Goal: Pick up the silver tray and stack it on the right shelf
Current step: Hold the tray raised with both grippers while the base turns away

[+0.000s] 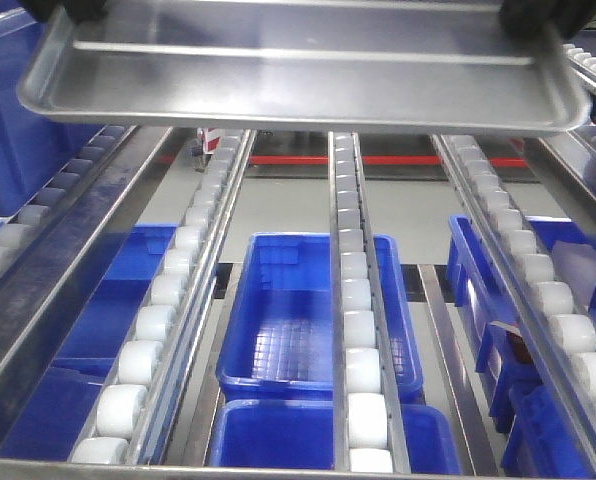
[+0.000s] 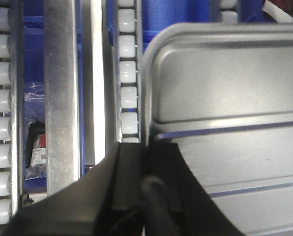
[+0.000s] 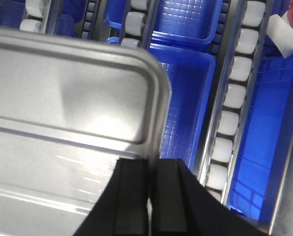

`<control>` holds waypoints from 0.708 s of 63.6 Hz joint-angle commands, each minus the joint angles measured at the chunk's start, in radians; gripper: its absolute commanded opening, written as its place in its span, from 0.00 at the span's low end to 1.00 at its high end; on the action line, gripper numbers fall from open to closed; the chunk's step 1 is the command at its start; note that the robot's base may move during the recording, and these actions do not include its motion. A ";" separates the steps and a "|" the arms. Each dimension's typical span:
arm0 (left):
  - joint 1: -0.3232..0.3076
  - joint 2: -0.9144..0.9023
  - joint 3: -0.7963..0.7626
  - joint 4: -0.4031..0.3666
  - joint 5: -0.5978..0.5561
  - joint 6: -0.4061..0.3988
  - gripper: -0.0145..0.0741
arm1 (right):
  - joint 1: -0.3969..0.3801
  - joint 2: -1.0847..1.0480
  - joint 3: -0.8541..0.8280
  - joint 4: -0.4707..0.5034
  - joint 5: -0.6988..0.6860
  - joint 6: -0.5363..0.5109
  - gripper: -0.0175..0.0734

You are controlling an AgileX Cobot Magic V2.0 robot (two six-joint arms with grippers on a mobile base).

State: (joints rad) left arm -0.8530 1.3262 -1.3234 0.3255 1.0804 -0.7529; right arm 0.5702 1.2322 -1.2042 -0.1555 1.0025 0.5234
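L gripper (image 2: 142, 152) is pinching tight on the left rim of the silver tray (image 1: 298, 70). Tray is hanging in the air over roller tracks (image 1: 358, 330) w/ blue bins (image 1: 318, 310) beneath. R gripper (image 3: 150, 169) is clamping the right rim.

No legible text; packet label (image 2: 38, 155) too blurred to read.

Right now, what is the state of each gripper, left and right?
The left gripper is closed, holding the rim of the silver tray.
The right gripper is closed, holding the rim at the tray's other end.
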 commanded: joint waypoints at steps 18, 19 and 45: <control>-0.012 -0.034 -0.033 0.031 0.010 0.005 0.05 | 0.001 -0.046 -0.037 -0.029 -0.028 -0.021 0.26; -0.012 -0.034 -0.033 0.031 0.017 0.005 0.05 | 0.001 -0.046 -0.037 -0.029 -0.024 -0.021 0.26; -0.012 -0.034 -0.033 0.029 0.022 0.005 0.05 | 0.001 -0.046 -0.037 -0.029 0.025 -0.021 0.26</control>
State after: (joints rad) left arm -0.8613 1.3245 -1.3234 0.3081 1.0977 -0.7529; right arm 0.5702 1.2165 -1.2042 -0.1388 1.0460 0.5213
